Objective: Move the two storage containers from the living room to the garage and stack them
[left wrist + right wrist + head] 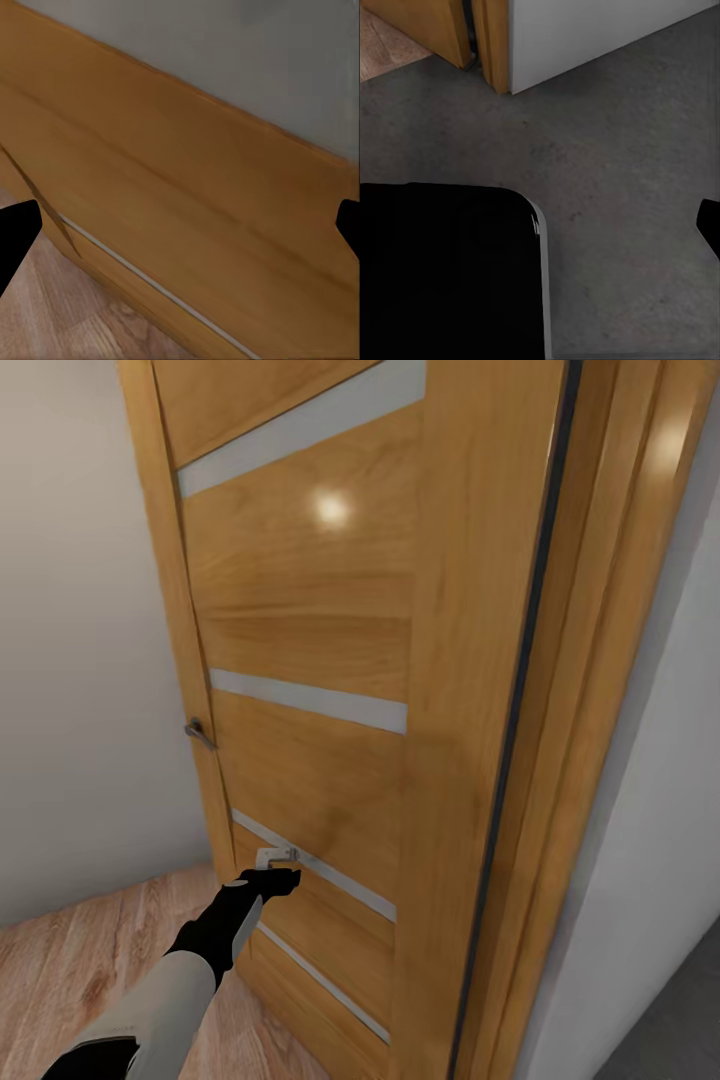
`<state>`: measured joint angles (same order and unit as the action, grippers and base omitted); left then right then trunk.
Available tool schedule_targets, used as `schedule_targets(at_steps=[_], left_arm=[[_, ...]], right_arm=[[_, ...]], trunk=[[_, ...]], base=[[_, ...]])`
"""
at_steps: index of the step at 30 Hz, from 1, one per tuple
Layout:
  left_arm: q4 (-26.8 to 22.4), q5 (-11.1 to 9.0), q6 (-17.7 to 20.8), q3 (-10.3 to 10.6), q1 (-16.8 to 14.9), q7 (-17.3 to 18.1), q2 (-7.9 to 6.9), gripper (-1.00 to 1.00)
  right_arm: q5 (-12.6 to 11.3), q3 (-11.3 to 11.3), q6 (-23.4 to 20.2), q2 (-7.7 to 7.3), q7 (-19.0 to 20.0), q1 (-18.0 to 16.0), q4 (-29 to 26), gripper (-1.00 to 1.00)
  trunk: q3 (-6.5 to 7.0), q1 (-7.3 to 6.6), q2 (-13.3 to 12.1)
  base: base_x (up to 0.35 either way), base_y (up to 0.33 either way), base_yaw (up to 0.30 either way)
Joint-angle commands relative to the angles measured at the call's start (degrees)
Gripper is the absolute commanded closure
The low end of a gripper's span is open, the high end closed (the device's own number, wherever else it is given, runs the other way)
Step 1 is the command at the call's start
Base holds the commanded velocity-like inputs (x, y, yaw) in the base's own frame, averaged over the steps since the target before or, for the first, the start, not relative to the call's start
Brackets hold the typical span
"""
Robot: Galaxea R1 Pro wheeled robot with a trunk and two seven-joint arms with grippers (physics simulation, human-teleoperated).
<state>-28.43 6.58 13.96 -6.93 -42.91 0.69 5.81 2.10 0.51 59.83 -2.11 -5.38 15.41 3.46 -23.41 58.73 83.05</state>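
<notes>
A wooden slatted door [330, 690] with pale horizontal strips stands directly ahead beside its frame [590, 690], a small metal handle [200, 734] on its edge and light wood plank floor [90, 950] below. The left arm reaches forward, left gripper [275, 878] at or very near the lower door panel, fingers [15, 232] spread apart with nothing between them. In the right wrist view, dark grey concrete floor [607, 187] lies beneath; only one right fingertip [709, 223] shows, so the right gripper's state is unclear.
</notes>
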Motion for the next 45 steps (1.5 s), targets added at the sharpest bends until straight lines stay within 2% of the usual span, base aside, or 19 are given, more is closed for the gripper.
schedule_targets(at_steps=[1, 15, 29, 45], left_arm=[[-0.1, -0.5, 0.3, -0.2, 0.0, 0.5, 1.24, -1.00], [-0.1, -0.5, 0.3, -0.2, 0.0, 0.5, 1.03, -1.00], [-0.1, -0.5, 0.3, -0.2, 0.0, 0.5, 0.97, -1.00], [-0.1, -0.4, 0.2, -0.2, 0.0, 0.5, 0.80, -1.00]], right_arm=[[0.3, 0.0, 0.2, 0.00, -0.3, 0.0, 0.1, -1.00], [0.3, 0.0, 0.2, 0.00, -0.3, 0.0, 0.1, -1.00], [0.3, 0.0, 0.2, 0.00, -0.3, 0.0, 0.1, -1.00], [0.3, 0.0, 0.2, 0.00, -0.3, 0.0, 0.0, -1.00]], trunk=[[-0.05, 0.00, 0.0], [-0.05, 0.00, 0.0], [-0.05, 0.00, 0.0], [-0.05, 0.00, 0.0]], base=[[0.000, 0.000, -0.017], [0.000, 0.000, -0.003], [0.000, 0.000, -0.187], [0.000, 0.000, -0.017]])
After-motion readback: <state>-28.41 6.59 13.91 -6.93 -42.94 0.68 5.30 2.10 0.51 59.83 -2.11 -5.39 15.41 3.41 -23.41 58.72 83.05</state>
